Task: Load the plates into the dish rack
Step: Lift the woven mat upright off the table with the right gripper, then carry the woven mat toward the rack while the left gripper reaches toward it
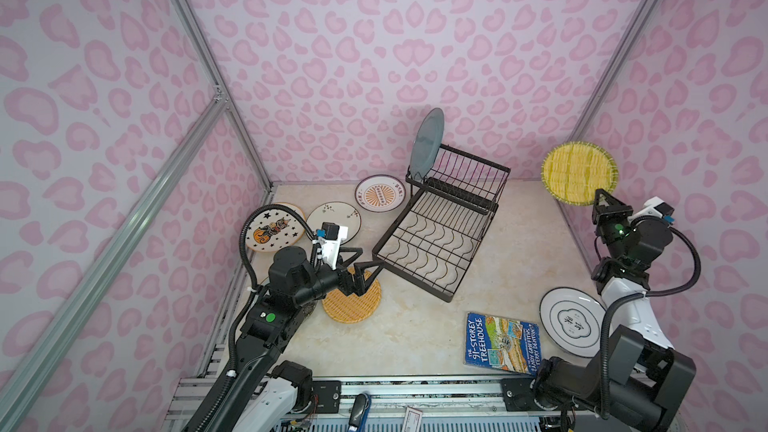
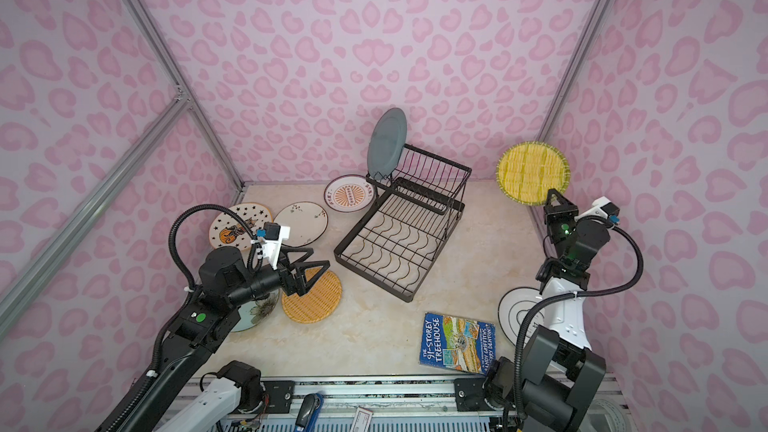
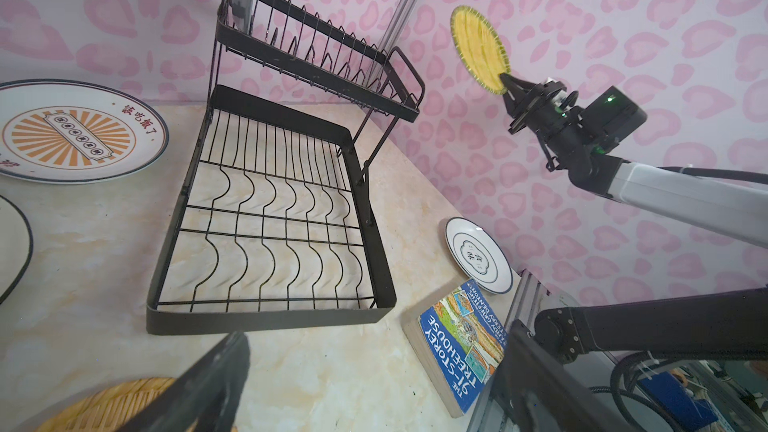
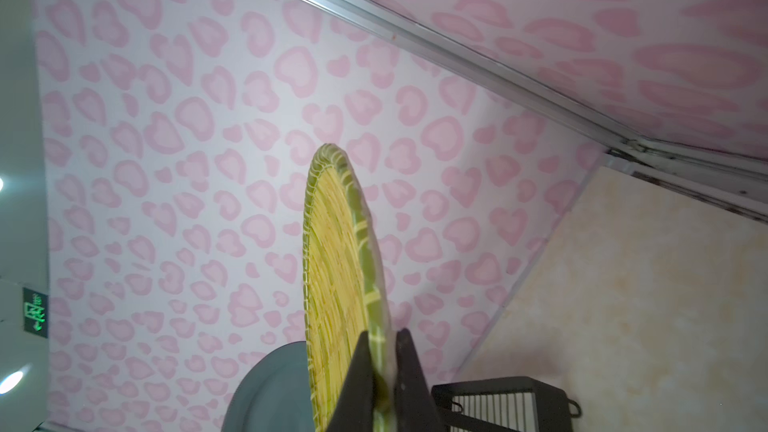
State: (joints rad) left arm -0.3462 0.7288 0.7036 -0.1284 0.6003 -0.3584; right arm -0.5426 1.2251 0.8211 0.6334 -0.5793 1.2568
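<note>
Black wire two-level dish rack (image 1: pixel 436 238) has 1 teal-grey round plate (image 1: pixel 427 143) upright in its raised basket. The yellow woven-look round plate (image 1: pixel 579 178) hangs in the air off to the side, rim pinched in the right gripper (image 1: pixel 601 195). Such a thin edge hold could let it pivot or slip. Left gripper (image 1: pixel 371 258): spread wide, empty.

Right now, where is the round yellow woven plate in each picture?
In a top view: the round yellow woven plate is on the right, held up by the right claw.
In a top view: the plate is again on the right.
Left wrist view: the plate is beyond the black wire dish rack, at the claw's tip.
Right wrist view: the plate is edge-on, pinched in the claw.
Shared landmark: that rack, in all four.
</note>
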